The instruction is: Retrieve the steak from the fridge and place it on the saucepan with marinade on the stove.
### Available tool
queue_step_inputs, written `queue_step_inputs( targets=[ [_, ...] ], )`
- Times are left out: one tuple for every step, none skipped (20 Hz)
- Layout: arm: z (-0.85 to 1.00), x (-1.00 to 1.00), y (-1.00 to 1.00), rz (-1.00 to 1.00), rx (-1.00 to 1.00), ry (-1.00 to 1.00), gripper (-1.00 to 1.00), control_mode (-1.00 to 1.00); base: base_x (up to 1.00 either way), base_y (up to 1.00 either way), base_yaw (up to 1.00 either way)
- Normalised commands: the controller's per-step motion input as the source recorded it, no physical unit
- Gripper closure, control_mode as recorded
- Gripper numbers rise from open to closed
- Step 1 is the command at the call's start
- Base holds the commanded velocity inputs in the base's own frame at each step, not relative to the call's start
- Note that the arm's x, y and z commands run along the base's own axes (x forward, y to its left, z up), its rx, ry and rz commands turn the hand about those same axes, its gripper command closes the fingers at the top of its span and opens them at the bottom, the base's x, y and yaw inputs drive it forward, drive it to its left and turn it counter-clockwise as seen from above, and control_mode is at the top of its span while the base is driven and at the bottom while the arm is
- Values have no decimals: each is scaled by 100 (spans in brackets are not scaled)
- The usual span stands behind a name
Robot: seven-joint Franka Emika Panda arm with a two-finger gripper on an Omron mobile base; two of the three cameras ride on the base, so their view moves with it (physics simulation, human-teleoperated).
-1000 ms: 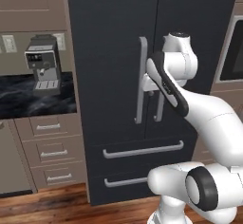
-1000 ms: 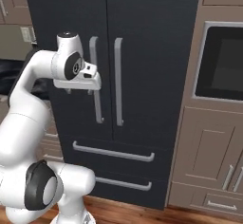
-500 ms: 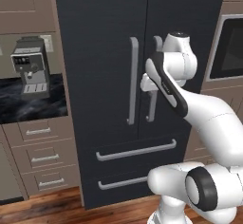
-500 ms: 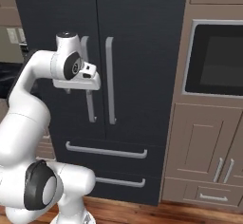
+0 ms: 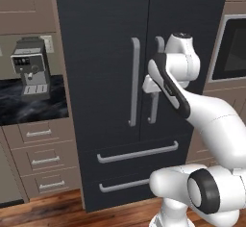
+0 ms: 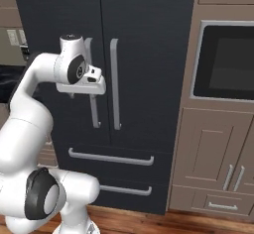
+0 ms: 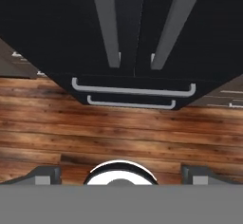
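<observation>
The fridge (image 5: 139,86) stands shut straight ahead of the robot, both upper doors closed and its two long grey handles (image 5: 135,81) hanging side by side at the centre seam, with two drawer pulls (image 5: 138,153) across the lower drawers below them. The tool (image 6: 84,90) is held in front of the handles at about their mid height, pointing down toward the wooden floor (image 7: 118,133); in the hand view its tips (image 7: 45,174) sit far apart at the two bottom corners, so it is spread wide and holds nothing. To the left of the fridge a silver coffee machine (image 5: 30,66) stands on a dark marbled table (image 5: 29,107) over pale drawers (image 5: 41,158). To the right, a built-in oven (image 6: 225,62) with a dark window sits in brown cabinets (image 6: 213,163). The closed doors hide whatever the fridge contains.
</observation>
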Motion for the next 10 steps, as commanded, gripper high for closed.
queue_step_inputs(
  targets=[
    [-12,1,9,0,0,-6,-100,-100,0,0,0],
    [-4,11,6,0,0,-9,-100,-100,0,0,0],
    [0,19,12,0,0,-11,-100,-100,0,0,0],
    [0,19,12,0,1,-13,-100,-100,0,0,0],
    [0,29,15,0,0,-13,-100,-100,0,0,0],
    [-2,39,17,0,0,-9,-100,-100,0,0,0],
    [0,45,18,0,0,-11,-100,-100,0,0,0],
    [0,44,15,0,0,-14,-100,-100,0,0,0],
    [0,44,15,0,1,-16,-100,-100,0,0,0],
    [0,43,13,0,2,-17,-100,-100,0,0,0]
  ],
)
